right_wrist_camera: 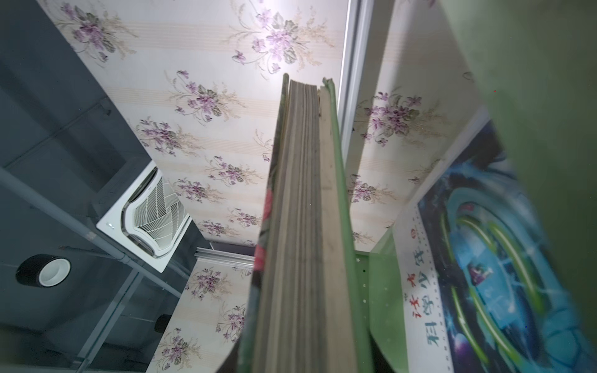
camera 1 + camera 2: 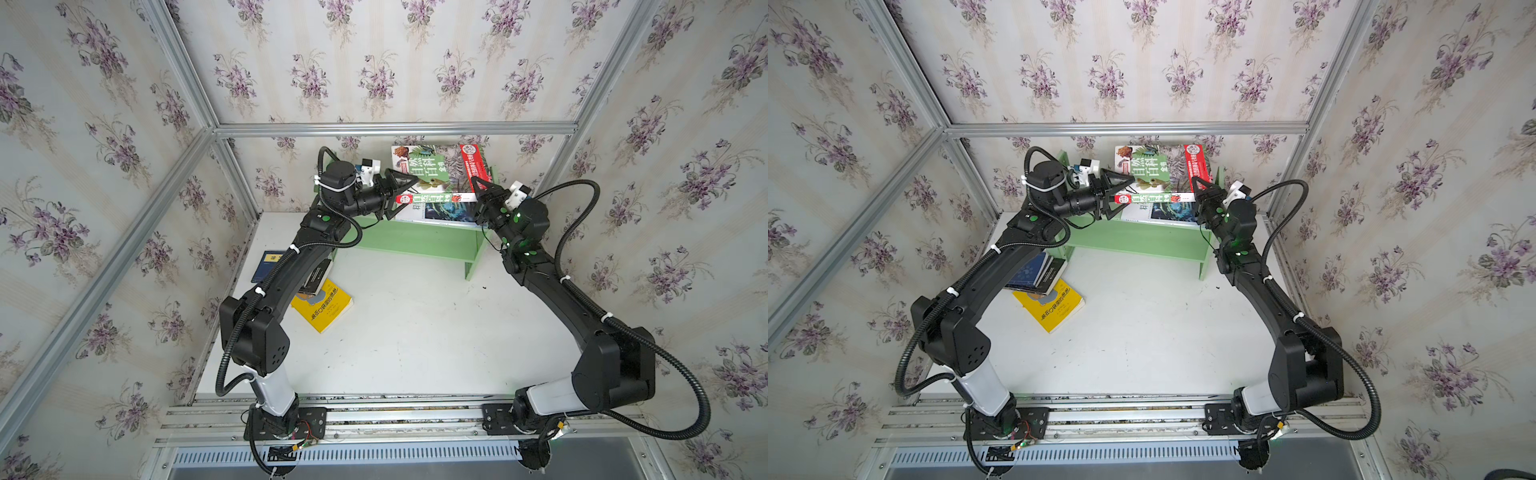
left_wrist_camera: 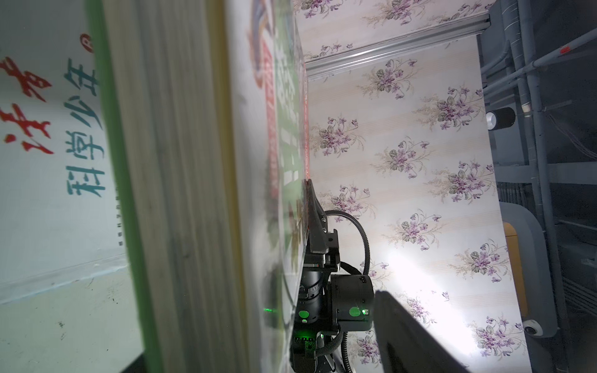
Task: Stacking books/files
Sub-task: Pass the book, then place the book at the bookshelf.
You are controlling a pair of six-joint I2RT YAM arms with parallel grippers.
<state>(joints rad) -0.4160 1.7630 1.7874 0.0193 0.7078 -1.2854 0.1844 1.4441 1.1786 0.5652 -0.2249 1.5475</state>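
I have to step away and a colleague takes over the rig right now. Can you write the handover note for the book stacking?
Left gripper: jaws straddle one end of the green-and-red nature book; whether they are clamped cannot be told.
Right gripper: shut on the book's other end, holding it tilted over the green shelf.
Done: the thin blue-swirl book lies flat on the shelf, right under the held book.
Left: probably lay the nature book on it. Then the yellow book, black book and navy books, loosely piled on the table.
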